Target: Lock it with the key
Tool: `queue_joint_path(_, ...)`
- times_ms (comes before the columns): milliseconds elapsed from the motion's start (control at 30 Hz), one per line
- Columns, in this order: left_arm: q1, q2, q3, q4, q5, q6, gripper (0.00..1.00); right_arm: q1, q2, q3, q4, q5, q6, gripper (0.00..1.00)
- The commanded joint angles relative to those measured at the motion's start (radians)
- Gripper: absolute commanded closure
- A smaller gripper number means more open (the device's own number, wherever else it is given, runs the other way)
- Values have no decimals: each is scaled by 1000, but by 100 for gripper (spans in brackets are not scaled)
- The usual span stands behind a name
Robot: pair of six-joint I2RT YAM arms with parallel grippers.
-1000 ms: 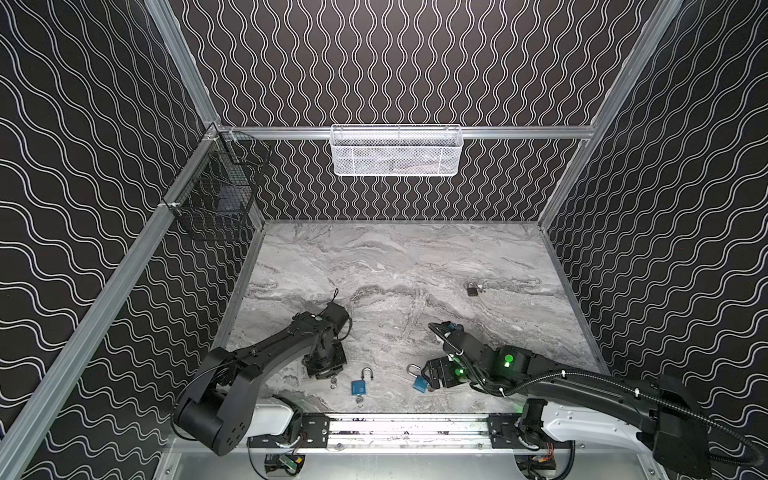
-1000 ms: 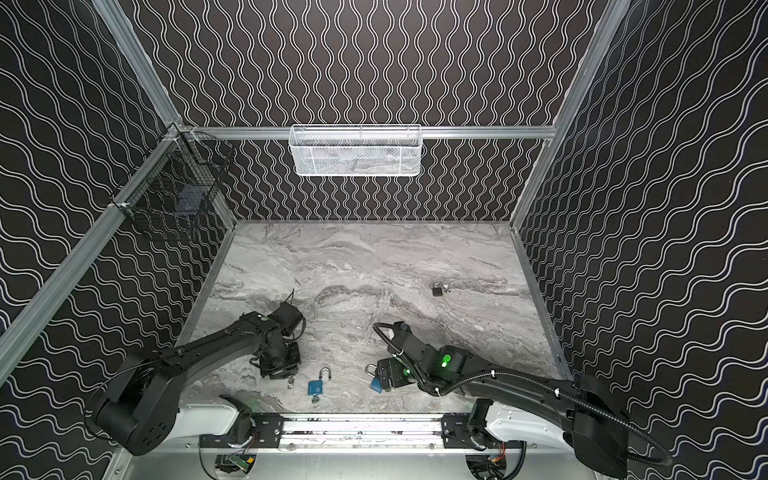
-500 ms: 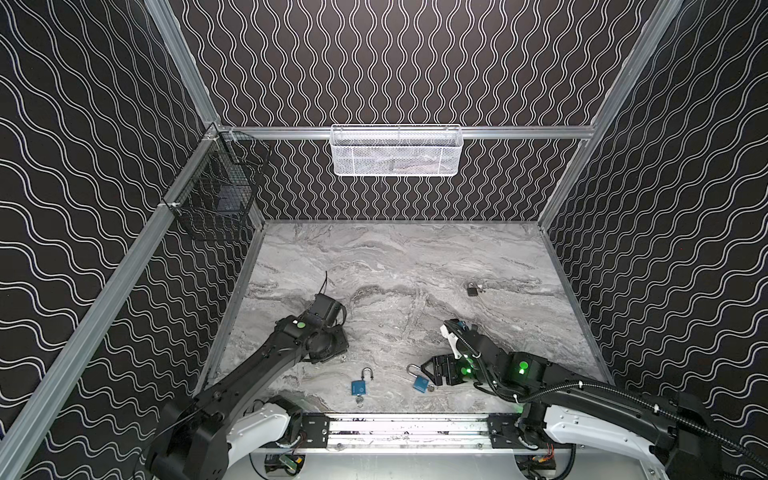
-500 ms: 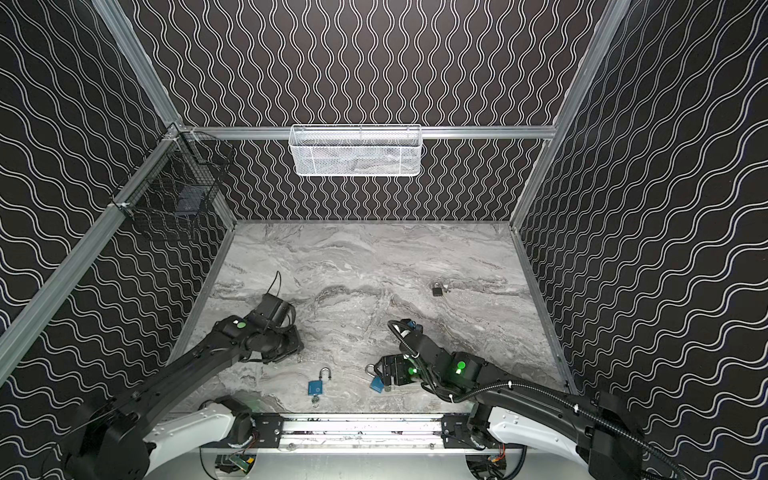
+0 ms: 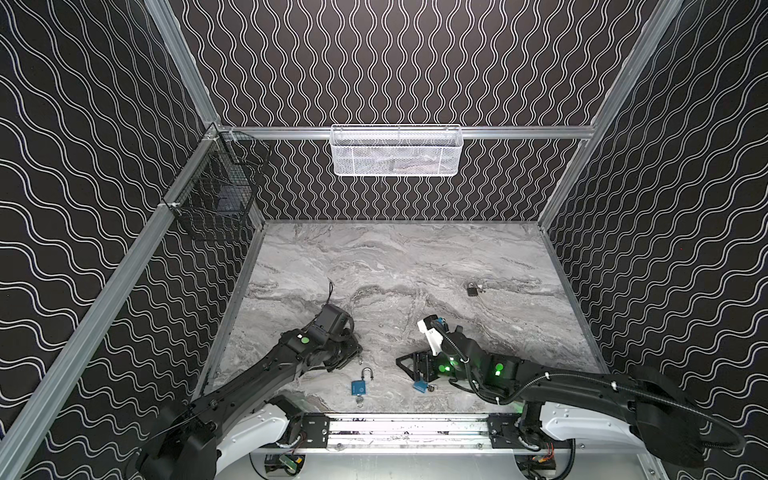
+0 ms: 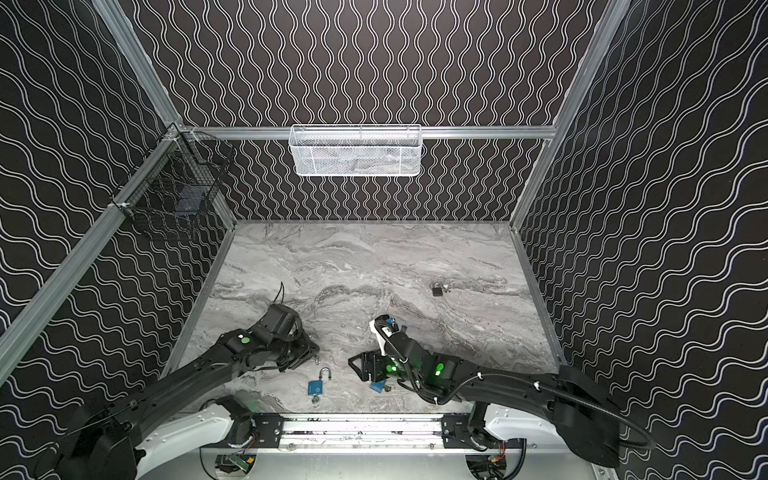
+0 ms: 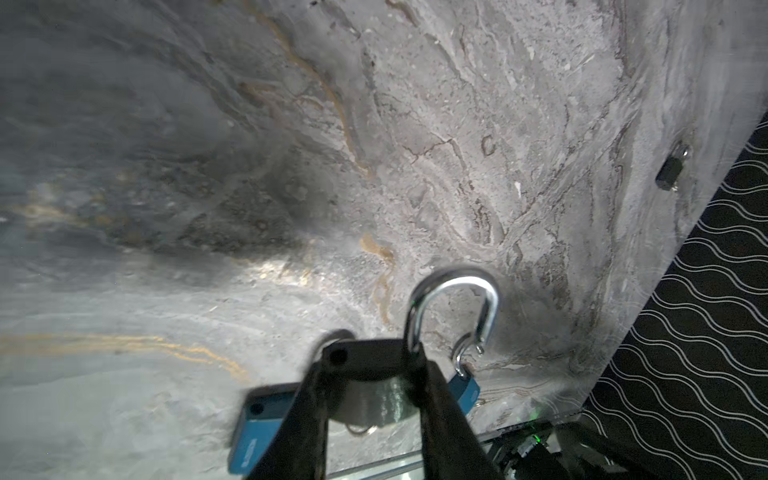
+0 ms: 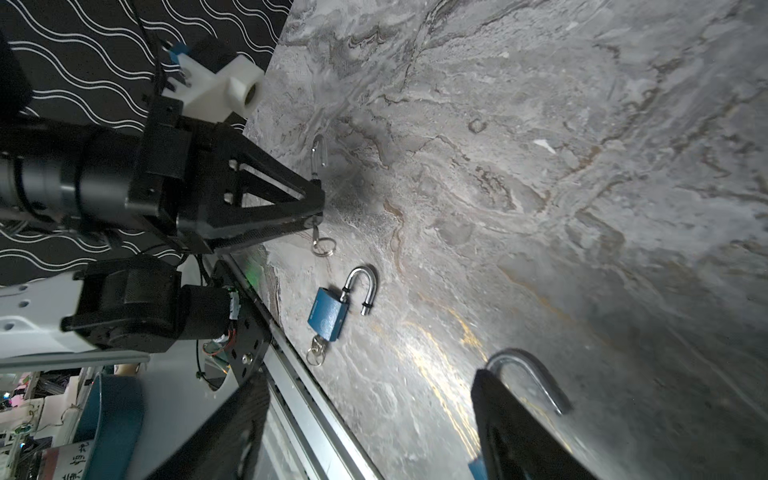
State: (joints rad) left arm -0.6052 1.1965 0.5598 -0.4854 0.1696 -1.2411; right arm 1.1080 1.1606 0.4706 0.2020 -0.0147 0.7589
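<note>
Shifted since a second ago: right gripper [image 8: 368,376], jaws apart over blue padlock [image 5: 419,386]. Left gripper [image 8: 319,205]: clamped on grey padlock [image 7: 374,401], key ring [image 8: 322,247] dangling.

Counter [image 5: 415,266]: marble-look slab, grey-veined, smooth, with a soft sheen.
Blue padlock [image 8: 328,313]: painted metal body, satin finish.
Silver padlock [image 7: 374,401]: dull grey bare metal body.
Shackles [image 7: 478,291]: polished chrome, mirror-bright.
Left claw [image 8: 319,206]: matt black plastic.
Wall [image 5: 83,166]: matt black covering printed with white wavy lines.
Frame rails [image 5: 519,132]: bare brushed aluminium.
Mesh basket [image 5: 395,158]: white-coated metal mesh.
Wire basket [image 5: 216,195]: black-coated wire.
</note>
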Motion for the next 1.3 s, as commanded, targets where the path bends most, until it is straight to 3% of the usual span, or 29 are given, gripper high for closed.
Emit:
queue_joint_path(0,-13,22,6,142,11,-83,78,3,54,13,148,79,50,29)
queue_joint_path(167,-30,37,15,218,24,-145,79,11,140,6,292,111,82,33)
queue_joint_path(267,-38,39,35,241,19,-161,80,20,199,47,277,136,95,38)
queue_joint_path(533,-51,61,60,284,51,-188,80,27,320,111,358,148,69,40)
queue_joint_path(967,-51,3,35,326,92,-225,80,28,361,128,397,265,71,48)
queue_joint_path(1267,-53,15,9,390,128,-246,81,29,367,164,439,254,33,50)
